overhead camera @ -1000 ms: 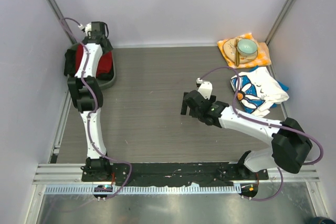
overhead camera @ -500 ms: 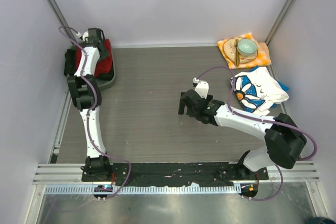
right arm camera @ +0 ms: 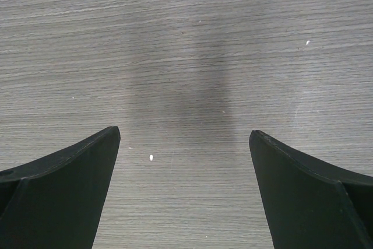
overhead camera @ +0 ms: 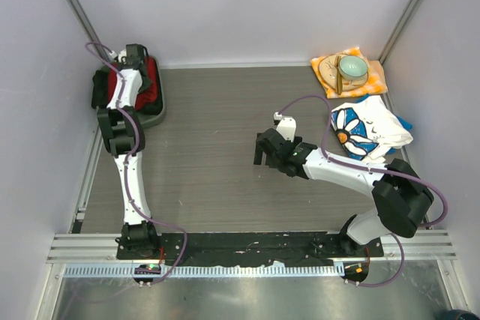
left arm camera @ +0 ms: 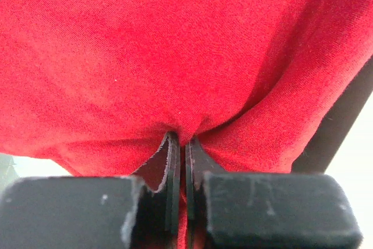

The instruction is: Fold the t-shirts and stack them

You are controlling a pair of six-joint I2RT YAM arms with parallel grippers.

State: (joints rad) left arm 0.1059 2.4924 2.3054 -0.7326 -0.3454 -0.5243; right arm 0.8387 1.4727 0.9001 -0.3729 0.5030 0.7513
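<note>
Left end effector [left arm camera: 180,144] is clamped on a thin fold of the red tee [left arm camera: 175,56], bunched in the grey bin [overhead camera: 157,115] at the far-left corner; I reckon that small bite could slip on the lift, or the cloth could snag the bin wall; right end effector [right arm camera: 185,135] hangs wide apart over bare bench [overhead camera: 210,110]; daisy tee [overhead camera: 367,129] lies crumpled far right, just beside the orange cloth [overhead camera: 324,61] and bowl [overhead camera: 352,67], easy to bump.

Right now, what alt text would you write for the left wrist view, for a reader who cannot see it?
The left pincer is shut on a pinched fold of the red tee, whose cloth fills almost the whole picture. A dark bar slants across the right edge.
</note>
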